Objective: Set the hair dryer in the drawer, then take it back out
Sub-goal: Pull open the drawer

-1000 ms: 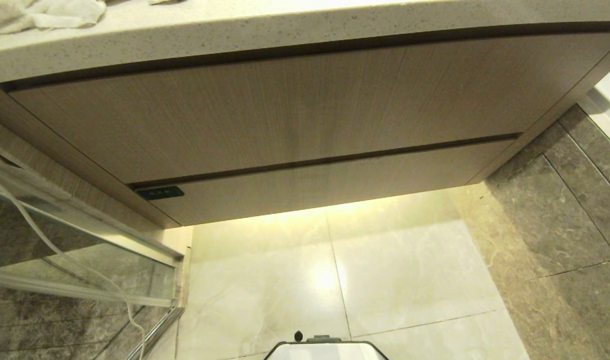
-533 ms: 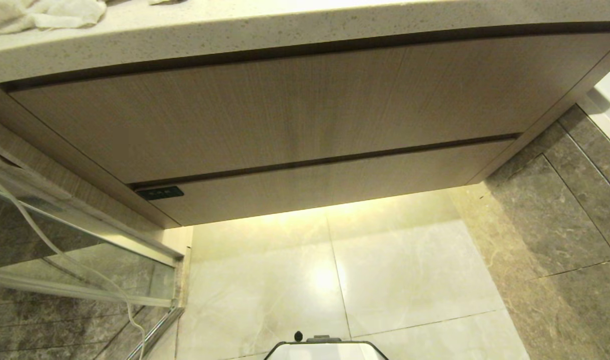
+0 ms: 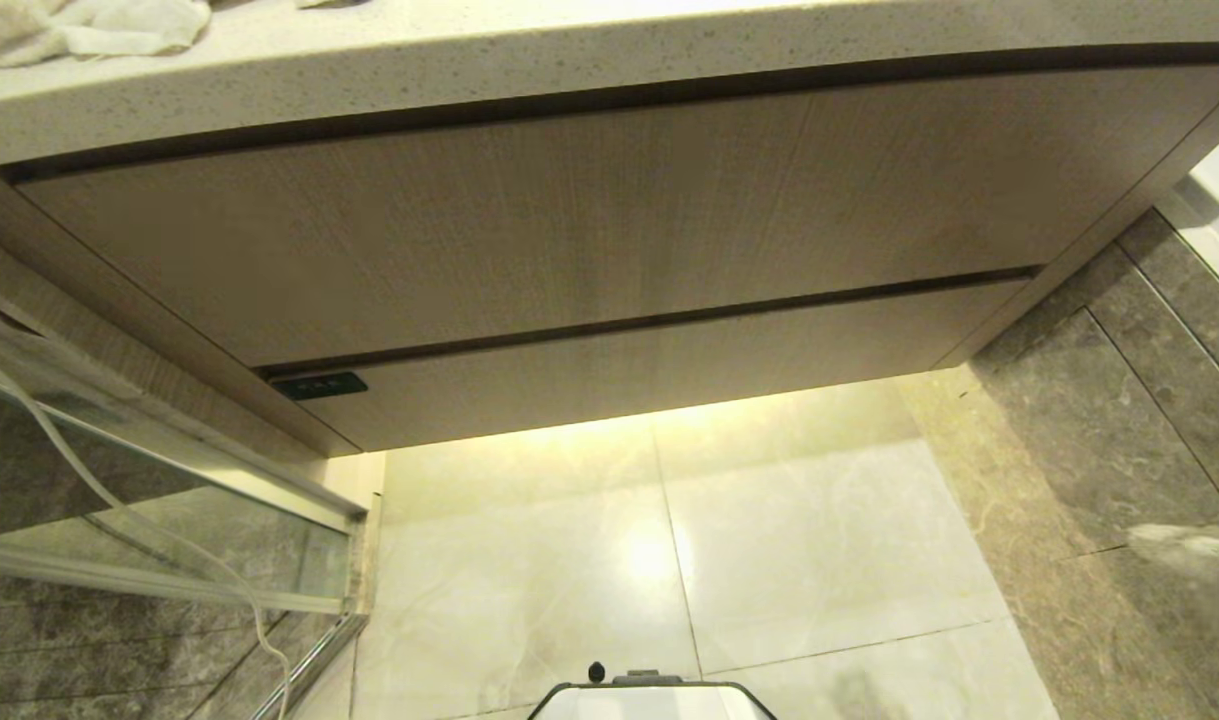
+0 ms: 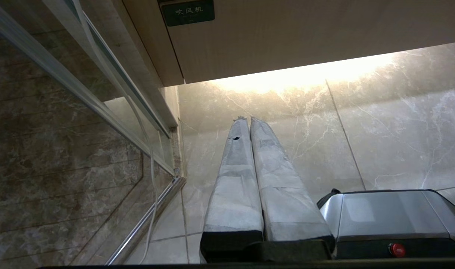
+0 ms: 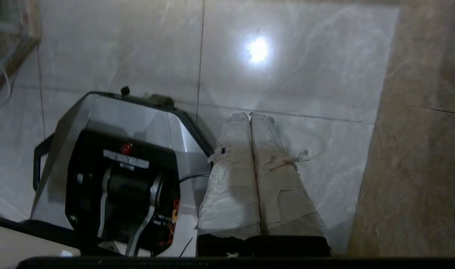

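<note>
The hair dryer is nowhere in view. The wide light wood-grain drawer (image 3: pixel 669 370), lower centre, remains closed. Newly entered at the right edge, the right gripper (image 3: pixel 1184 550), jaws pressed together and empty, presumably starts reaching; the left gripper (image 4: pixel 249 120) stays still.

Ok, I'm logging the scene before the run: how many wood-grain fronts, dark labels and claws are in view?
Wood-grain fronts: 2, the tall panel and the drawer below it
Dark label: 1
Claws: 2, left claw and right claw, both shut
Total: 5
</note>
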